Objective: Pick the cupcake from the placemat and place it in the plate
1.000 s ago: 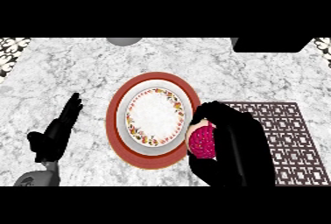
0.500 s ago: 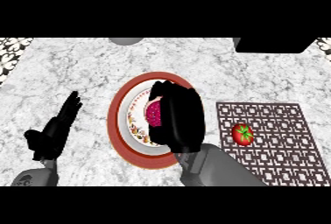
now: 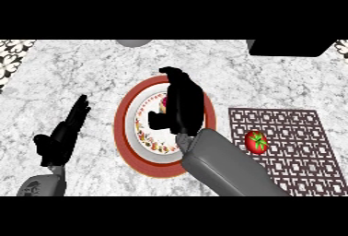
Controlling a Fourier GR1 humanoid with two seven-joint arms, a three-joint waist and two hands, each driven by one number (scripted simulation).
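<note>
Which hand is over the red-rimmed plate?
The right hand, reaching over the red-rimmed plate with the pink cupcake beneath it. The left hand rests open on the marble counter.

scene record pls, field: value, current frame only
surface: marble counter
plate: white with patterned rim and red border, centre of view
cupcake: pink bit showing over the plate, mostly hidden by the right hand
right hand: over the plate, fingers and thumb spread open, letting go of the cupcake
left hand: open, resting at the view's left, off the plate
placemat: dark lattice, right of the plate
tomato: red, on the placemat
task state: cupcake over plate; release under way
</note>
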